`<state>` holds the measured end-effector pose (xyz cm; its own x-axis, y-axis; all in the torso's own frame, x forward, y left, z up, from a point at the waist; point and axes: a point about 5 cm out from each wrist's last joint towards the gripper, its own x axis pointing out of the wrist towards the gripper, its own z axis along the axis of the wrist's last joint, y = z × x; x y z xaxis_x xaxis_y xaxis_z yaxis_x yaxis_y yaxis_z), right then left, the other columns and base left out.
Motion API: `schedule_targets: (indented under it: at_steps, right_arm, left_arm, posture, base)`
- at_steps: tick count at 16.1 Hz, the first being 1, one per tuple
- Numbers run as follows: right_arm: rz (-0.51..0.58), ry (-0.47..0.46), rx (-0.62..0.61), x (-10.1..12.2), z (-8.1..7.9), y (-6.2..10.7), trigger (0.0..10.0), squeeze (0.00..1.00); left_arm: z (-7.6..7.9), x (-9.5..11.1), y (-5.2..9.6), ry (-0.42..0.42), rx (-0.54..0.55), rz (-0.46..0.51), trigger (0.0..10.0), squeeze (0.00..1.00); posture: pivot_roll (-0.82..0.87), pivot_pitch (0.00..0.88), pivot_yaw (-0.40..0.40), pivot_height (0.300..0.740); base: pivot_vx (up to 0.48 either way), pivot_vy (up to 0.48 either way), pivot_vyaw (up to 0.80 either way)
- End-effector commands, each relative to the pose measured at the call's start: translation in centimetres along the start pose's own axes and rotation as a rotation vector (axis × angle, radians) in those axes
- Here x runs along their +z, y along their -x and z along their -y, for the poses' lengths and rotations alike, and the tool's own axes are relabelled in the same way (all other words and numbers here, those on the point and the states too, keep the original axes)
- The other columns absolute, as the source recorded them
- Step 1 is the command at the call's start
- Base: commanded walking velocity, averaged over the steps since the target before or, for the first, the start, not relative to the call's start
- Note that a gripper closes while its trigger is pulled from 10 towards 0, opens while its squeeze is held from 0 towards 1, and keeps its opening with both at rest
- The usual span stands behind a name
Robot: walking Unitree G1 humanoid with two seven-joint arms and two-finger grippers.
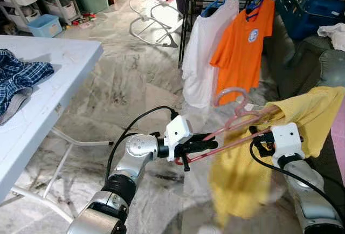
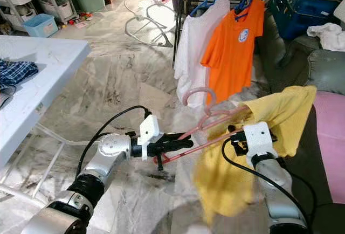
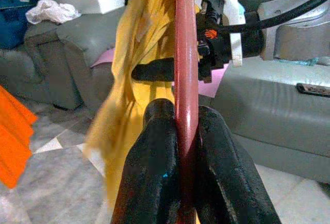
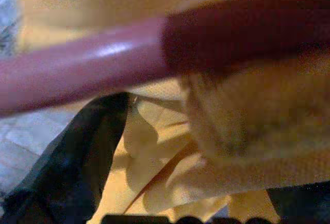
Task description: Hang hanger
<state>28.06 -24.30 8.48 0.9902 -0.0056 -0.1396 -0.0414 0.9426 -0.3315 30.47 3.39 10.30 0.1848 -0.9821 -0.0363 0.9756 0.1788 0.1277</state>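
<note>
A pink plastic hanger [image 1: 237, 116] is held high over the floor, its hook [image 1: 230, 96] pointing up. A yellow shirt [image 1: 242, 180] hangs from its right half and droops towards the tiles. My left gripper [image 1: 207, 145] is shut on the bare left end of the hanger; in the left wrist view both black fingers [image 3: 154, 157] pinch the pink bar [image 3: 185, 53]. My right gripper [image 1: 257, 139] sits at the hanger's right part, pressed into the yellow cloth [image 4: 232, 131] just under the pink bar [image 4: 103, 64]. Behind stands a black drying rack [image 1: 186, 18].
The rack holds a white shirt [image 1: 202, 56] and an orange shirt [image 1: 245, 45] on blue hangers. A white table [image 1: 59, 83] with a plaid cloth [image 1: 19, 75] is at the left. A grey sofa [image 1: 323, 67] lines the right. Marble floor lies between.
</note>
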Motion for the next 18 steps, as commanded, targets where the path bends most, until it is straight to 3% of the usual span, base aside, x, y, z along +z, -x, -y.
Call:
schedule_targets:
  at_steps: [1,6,18]
  right_arm:
    - [-0.017,-0.027,-0.023,-0.7,0.1,0.4,0.0,0.00]
    - [0.002,-0.043,-0.150,-1.2,1.8,1.3,0.0,0.00]
    - [0.036,-0.061,-0.224,-1.1,2.9,1.9,0.0,0.00]
  left_arm:
    - [0.0,1.5,-0.8,-0.040,-0.025,0.068,0.0,0.00]
    - [0.2,1.4,-0.6,-0.033,-0.041,0.062,0.0,0.00]
    - [0.9,1.3,-1.2,-0.025,-0.051,0.074,0.0,0.00]
  posture:
    - [-0.10,0.081,-0.005,0.740]
    - [-0.11,0.078,-0.003,0.740]
    - [-0.11,0.061,-0.018,0.740]
  base:
    - [0.000,0.000,0.00]
    - [0.000,0.000,0.00]
    - [0.000,0.000,0.00]
